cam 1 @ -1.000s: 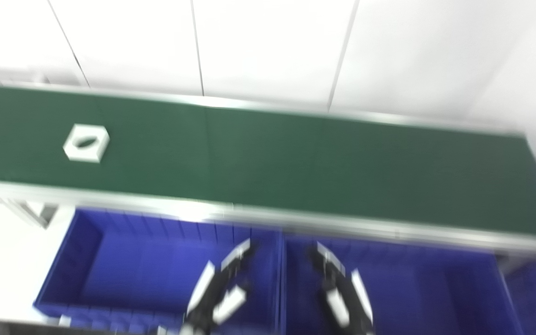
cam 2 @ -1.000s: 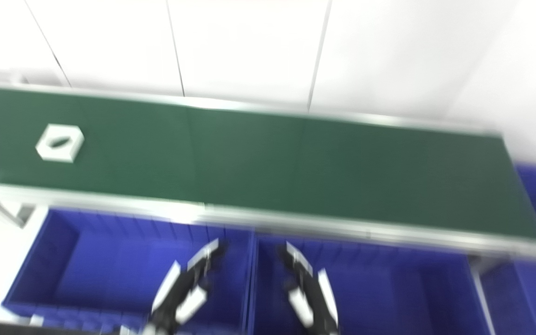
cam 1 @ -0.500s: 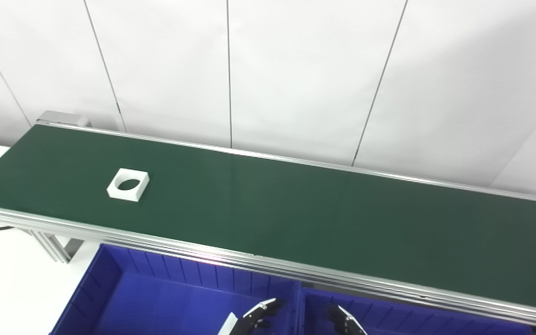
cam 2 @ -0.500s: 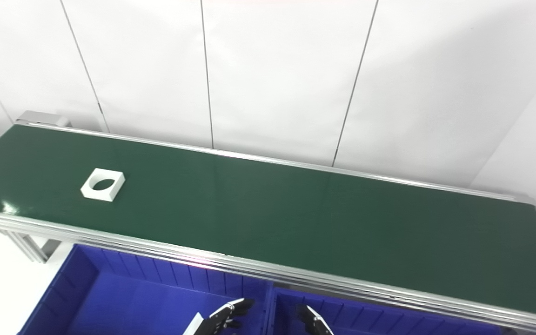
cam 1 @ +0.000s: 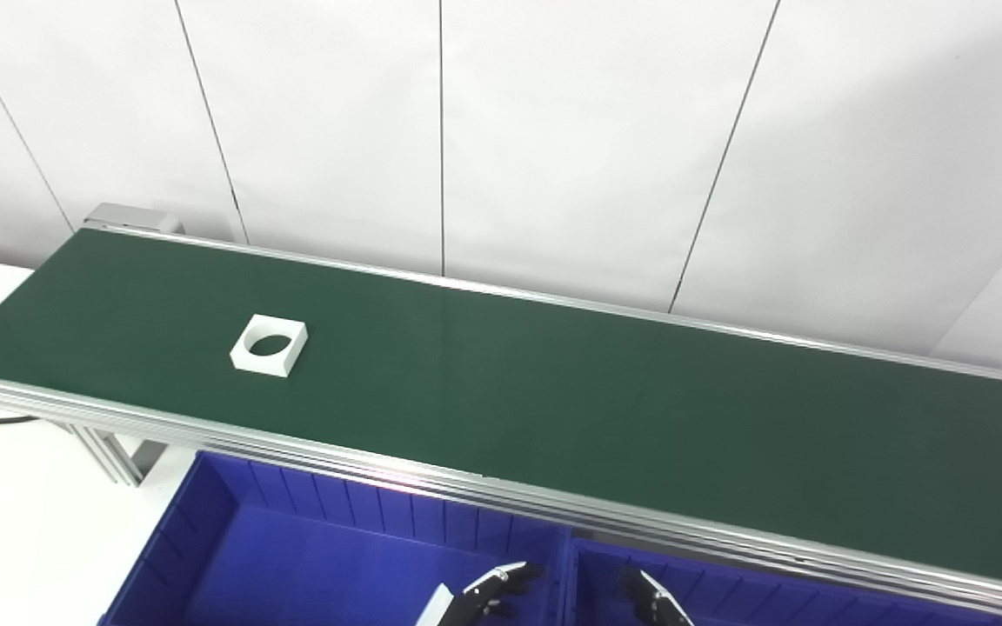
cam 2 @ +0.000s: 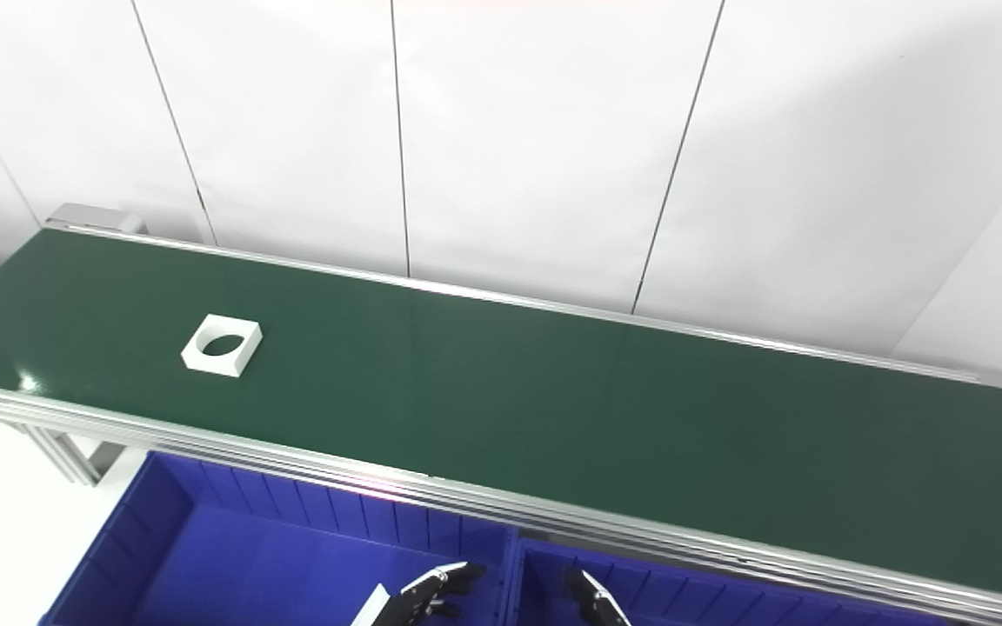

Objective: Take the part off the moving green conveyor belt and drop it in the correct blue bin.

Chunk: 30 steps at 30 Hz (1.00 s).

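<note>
Waiting low over the blue bins (cam 1: 310, 556), both robot hands (cam 1: 488, 591) barely show, grip state unclear; the white part (cam 1: 269, 345) rides the belt's (cam 1: 605, 409) left end and could slip past a late reach.

The green belt (cam 1: 553, 409) lies bare along nearly its whole length; the only thing on it is the white square part (cam 1: 269, 346) near its left end, with open belt on every side of it. Between the hands and the belt runs the silver near rail (cam 1: 501, 491), above the blue bins' (cam 1: 327, 556) back walls. The left hand (cam 1: 488, 591) and right hand (cam 1: 653, 600) sit low over the bins, either side of the wall between them, well apart from the part
</note>
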{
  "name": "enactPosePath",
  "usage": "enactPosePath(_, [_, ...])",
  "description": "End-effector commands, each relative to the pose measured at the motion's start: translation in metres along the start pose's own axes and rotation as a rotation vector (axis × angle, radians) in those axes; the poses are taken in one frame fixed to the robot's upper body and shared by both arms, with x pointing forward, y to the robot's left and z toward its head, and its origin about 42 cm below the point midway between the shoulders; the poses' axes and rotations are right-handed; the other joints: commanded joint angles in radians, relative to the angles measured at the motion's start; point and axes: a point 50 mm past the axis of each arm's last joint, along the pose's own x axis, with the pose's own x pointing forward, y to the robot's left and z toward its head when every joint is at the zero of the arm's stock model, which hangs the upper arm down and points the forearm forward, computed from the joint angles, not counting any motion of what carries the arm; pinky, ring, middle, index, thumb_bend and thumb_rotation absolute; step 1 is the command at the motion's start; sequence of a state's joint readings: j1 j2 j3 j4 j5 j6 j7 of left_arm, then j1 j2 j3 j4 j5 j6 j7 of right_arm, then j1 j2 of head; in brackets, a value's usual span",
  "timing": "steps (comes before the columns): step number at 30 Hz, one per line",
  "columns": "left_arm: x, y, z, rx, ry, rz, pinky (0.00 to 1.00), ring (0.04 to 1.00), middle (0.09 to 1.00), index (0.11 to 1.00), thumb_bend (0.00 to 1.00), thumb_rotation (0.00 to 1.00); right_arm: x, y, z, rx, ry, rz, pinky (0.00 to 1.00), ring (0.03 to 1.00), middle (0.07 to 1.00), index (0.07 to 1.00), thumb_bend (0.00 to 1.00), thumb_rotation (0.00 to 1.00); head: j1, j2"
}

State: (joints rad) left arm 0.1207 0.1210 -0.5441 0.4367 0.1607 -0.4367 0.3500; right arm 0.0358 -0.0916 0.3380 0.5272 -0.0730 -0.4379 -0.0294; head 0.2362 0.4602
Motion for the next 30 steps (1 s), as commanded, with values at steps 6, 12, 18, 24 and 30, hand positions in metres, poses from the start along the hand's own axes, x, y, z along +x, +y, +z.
enactPosePath(6, [0.010, 0.000, 0.022, 0.001, -0.118, 0.001, 0.73, 0.827, 0.851, 0.814, 0.86, 0.87, 0.004, -0.004, 0.005, -0.005, -0.043, -0.014, 0.91, 0.904, 0.870, 0.859, 0.88, 1.00, 0.003, 0.003])
enactPosePath(12, [0.021, 0.011, 0.061, 0.037, -0.302, -0.014, 0.75, 0.811, 0.834, 0.806, 0.90, 0.74, 0.004, -0.003, 0.005, -0.011, -0.043, -0.013, 0.91, 0.899, 0.868, 0.861, 0.87, 1.00, 0.004, 0.003])
enactPosePath(18, [0.029, 0.029, 0.107, 0.062, -0.496, 0.026, 0.72, 0.770, 0.791, 0.767, 0.98, 0.62, 0.006, -0.001, 0.005, 0.000, -0.042, -0.013, 0.92, 0.900, 0.868, 0.863, 0.86, 1.00, 0.002, -0.002])
enactPosePath(24, [0.040, 0.054, 0.143, 0.134, -0.662, 0.067, 0.75, 0.796, 0.817, 0.794, 0.96, 0.66, 0.008, 0.001, 0.006, -0.006, -0.045, -0.013, 0.90, 0.890, 0.866, 0.867, 0.84, 1.00, -0.003, -0.008])
enactPosePath(30, [0.054, 0.082, 0.176, 0.334, -0.814, 0.084, 0.81, 0.839, 0.866, 0.851, 0.90, 0.70, 0.008, 0.002, 0.006, -0.010, -0.043, -0.017, 0.89, 0.887, 0.867, 0.867, 0.86, 1.00, -0.004, -0.011])
